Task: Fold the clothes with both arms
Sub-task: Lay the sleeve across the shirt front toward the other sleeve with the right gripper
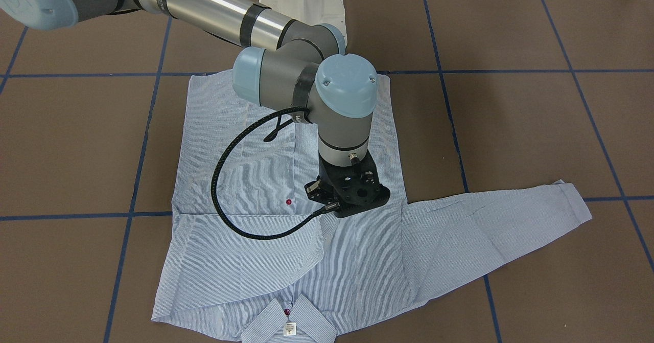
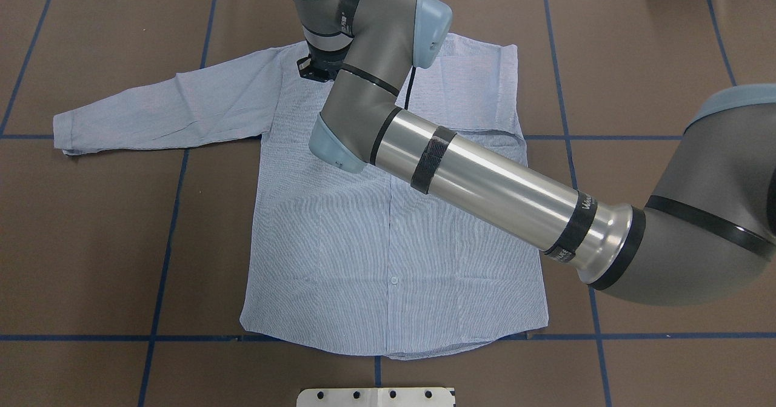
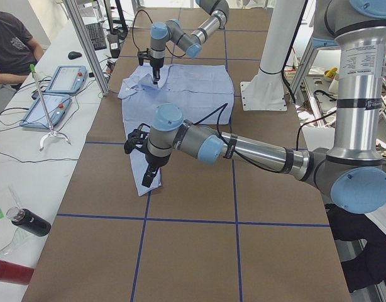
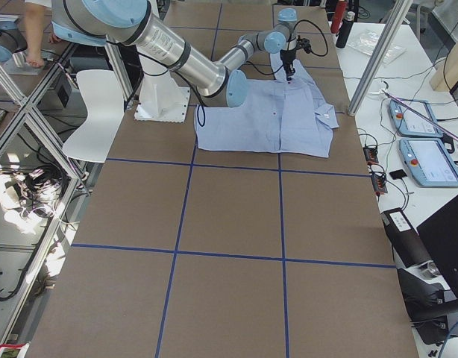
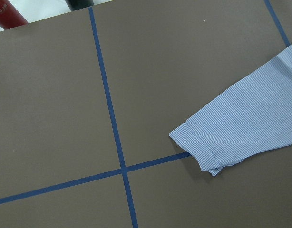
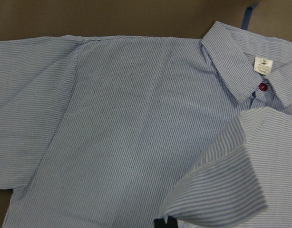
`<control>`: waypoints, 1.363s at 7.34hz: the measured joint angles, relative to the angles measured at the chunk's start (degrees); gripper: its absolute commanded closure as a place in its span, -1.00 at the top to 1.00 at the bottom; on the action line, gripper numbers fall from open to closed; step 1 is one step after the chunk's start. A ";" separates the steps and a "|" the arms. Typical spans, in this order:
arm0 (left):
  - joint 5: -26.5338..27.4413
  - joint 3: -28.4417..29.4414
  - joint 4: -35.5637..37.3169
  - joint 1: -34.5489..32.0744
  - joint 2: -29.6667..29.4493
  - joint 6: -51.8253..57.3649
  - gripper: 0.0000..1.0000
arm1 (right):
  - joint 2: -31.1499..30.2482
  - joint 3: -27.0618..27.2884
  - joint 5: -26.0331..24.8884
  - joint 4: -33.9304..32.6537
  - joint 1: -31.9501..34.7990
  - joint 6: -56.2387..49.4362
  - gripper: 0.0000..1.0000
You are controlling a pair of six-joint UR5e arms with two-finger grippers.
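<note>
Striped button-up shirt (image 2: pixel 388 243) lies flat, front up, on the brown table (image 2: pixel 91 243), with the collar (image 1: pixel 288 325) on the far side from the robot. The right sleeve (image 1: pixel 245 261) is already folded across the chest, and the right cuff (image 6: pixel 222 180) sits right at the right gripper (image 1: pixel 350 200), low over the chest. The gripper body hides those jaws and the wrist view gives only a dark sliver by the cuff, so I can't tell if they hold it. The left sleeve (image 2: pixel 170 110) is stretched out flat. The left cuff (image 5: pixel 196 147) lies by a blue tape cross (image 5: pixel 122 168), close below the left gripper (image 3: pixel 150 173), whose jaws are wide open. Step, as I judge it: finishing the first sleeve fold. Next probably calls for freeing the right cuff and lifting the right arm clear, then the left jaws pinching the left cuff edge and carrying it in over the chest. There is bare table beside the sleeve under the left jaws. The right wrist and its black cable (image 1: pixel 225 189) sit in the landing zone.
</note>
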 measured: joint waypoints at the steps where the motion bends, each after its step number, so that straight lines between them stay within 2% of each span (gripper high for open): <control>1: 0.00 0.15 -0.02 0.00 -0.05 0.04 0.98 | -0.01 -0.46 -0.77 1.52 -0.77 0.01 -1.00; 4: 0.00 0.25 0.01 0.00 -0.12 0.01 0.98 | -0.17 -3.19 -2.62 5.81 -3.06 0.01 -1.00; 5: 0.02 0.31 0.01 0.00 -0.12 0.04 0.98 | -0.26 -4.00 -2.74 7.12 -3.68 0.01 0.94; 6: 0.06 0.41 0.02 0.00 -0.20 0.06 0.98 | -0.27 -4.43 -3.01 8.16 -4.14 -0.03 1.00; 10: 0.11 1.11 0.02 0.02 -0.55 -0.24 0.98 | 0.06 -4.28 -6.00 10.11 -5.73 0.50 1.00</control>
